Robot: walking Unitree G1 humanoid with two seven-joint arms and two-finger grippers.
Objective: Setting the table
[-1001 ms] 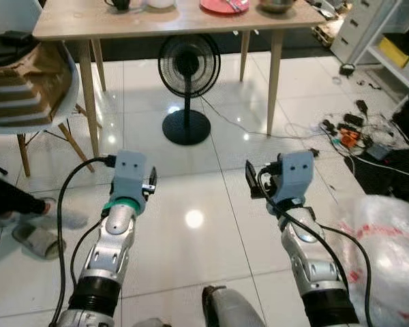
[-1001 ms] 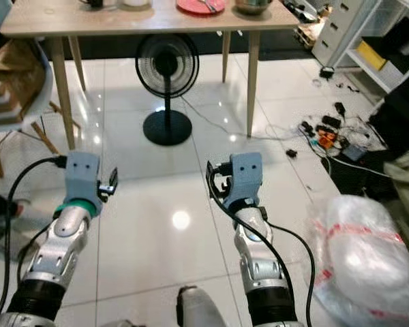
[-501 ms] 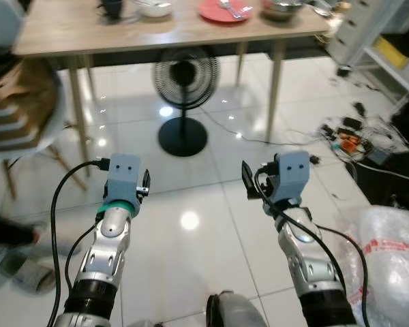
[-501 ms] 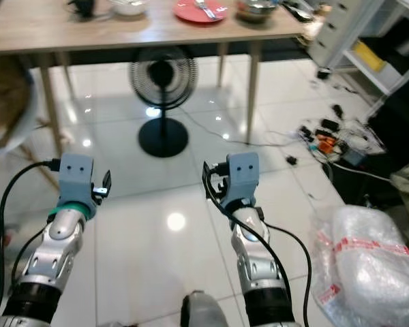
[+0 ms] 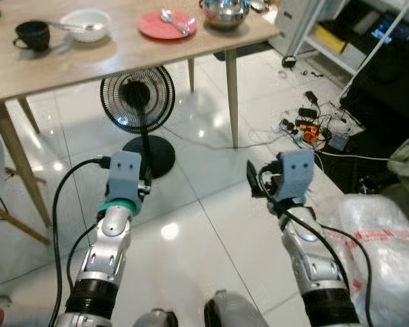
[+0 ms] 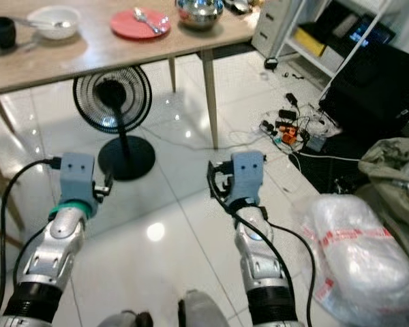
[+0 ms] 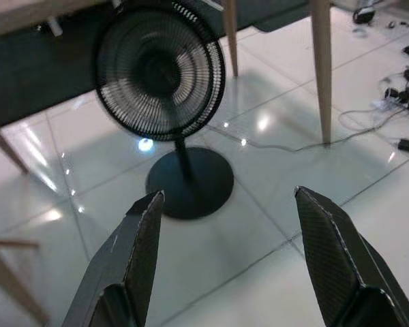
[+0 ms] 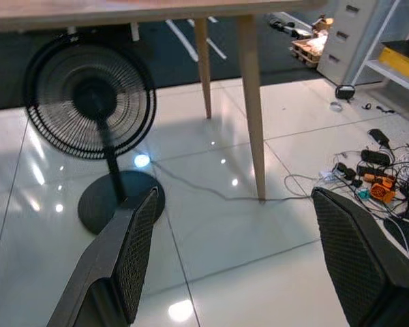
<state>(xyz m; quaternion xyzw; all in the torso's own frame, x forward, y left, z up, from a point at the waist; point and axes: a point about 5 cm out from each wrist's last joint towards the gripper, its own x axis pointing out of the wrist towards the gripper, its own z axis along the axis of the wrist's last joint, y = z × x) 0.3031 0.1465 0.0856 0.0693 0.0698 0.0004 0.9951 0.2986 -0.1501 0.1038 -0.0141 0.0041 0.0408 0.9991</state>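
Note:
A wooden table (image 5: 68,65) stands ahead, across the top of the eye views. On it sit a black cup (image 5: 31,34), a white bowl (image 5: 86,24) with a spoon in it, a red plate (image 5: 167,24) carrying a spoon, and a steel bowl (image 5: 225,10). Both arms are held out low over the tiled floor, short of the table. My left gripper (image 7: 229,196) is open and holds nothing. My right gripper (image 8: 236,194) is open too, with only floor between its fingers.
A black pedestal fan (image 5: 138,102) stands under the table, straight ahead of the left gripper. A table leg (image 5: 232,95) is ahead on the right. Cables and plugs (image 5: 307,126) litter the floor at right, near a shelf (image 5: 327,41). A plastic-wrapped bundle (image 5: 382,231) lies by my right side.
The whole view has shifted: the table and fan are nearer and more of the tabletop shows, and the chair has slid out at left. Both arms keep their pose.

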